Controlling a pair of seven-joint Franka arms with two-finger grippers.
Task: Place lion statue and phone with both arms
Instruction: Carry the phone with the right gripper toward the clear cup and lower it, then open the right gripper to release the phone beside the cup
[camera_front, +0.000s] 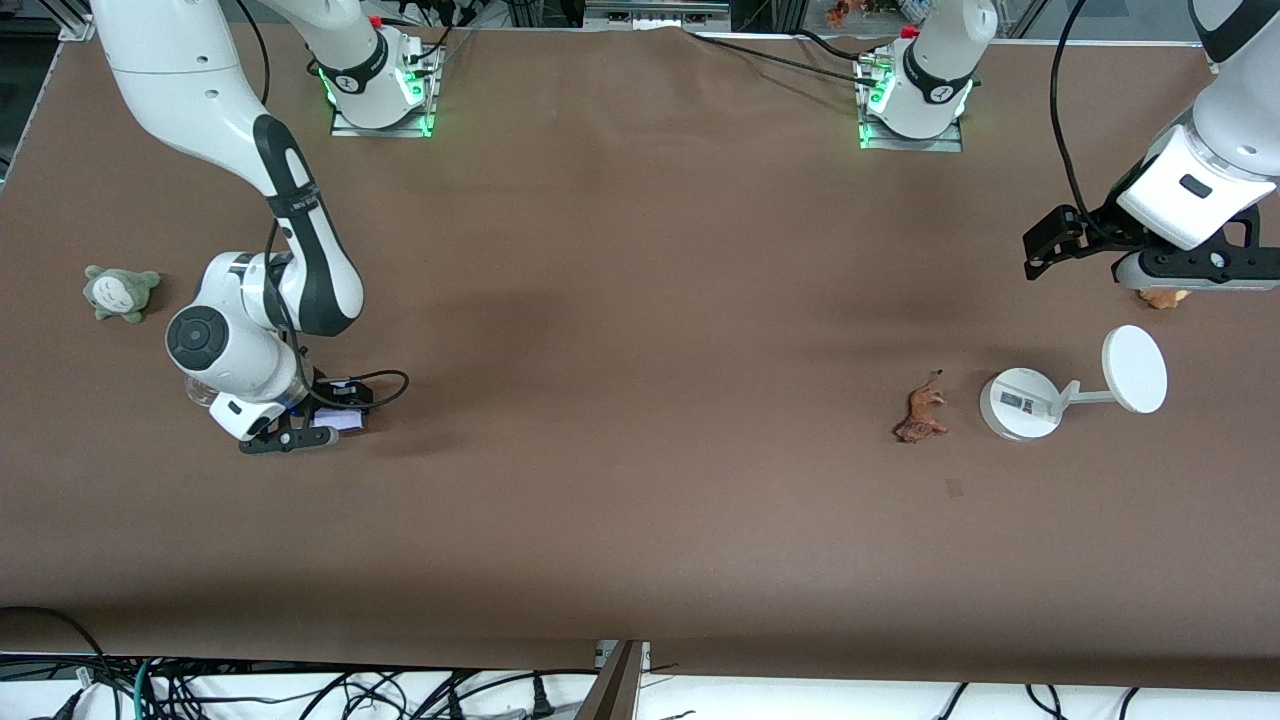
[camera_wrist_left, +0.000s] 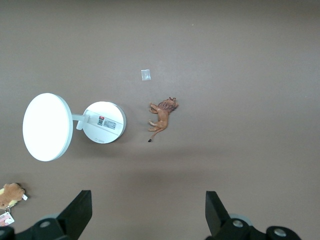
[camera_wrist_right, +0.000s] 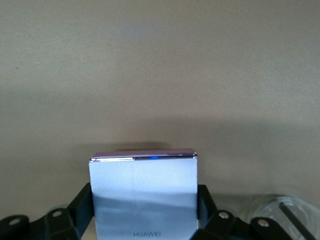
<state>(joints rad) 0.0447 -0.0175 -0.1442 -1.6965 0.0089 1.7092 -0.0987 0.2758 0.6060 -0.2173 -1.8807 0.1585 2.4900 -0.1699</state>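
Note:
The lion statue (camera_front: 922, 412) lies on its side on the brown table toward the left arm's end; it also shows in the left wrist view (camera_wrist_left: 162, 117). My left gripper (camera_front: 1195, 272) hangs open and empty (camera_wrist_left: 148, 215) in the air over the table's edge area by a brown plush, well apart from the lion. The phone (camera_front: 340, 421), a pale lavender square, sits low at the table toward the right arm's end. My right gripper (camera_front: 315, 430) is shut on it, its fingers (camera_wrist_right: 82, 205) pressed against the two sides of the phone (camera_wrist_right: 144, 190).
A white round-based device (camera_front: 1020, 403) with a disc on an arm stands beside the lion (camera_wrist_left: 102, 122). A brown plush (camera_front: 1162, 297) lies under my left hand (camera_wrist_left: 10, 195). A grey-green plush (camera_front: 120, 290) lies at the right arm's end. A clear glass item (camera_wrist_right: 280, 220) is beside the right gripper.

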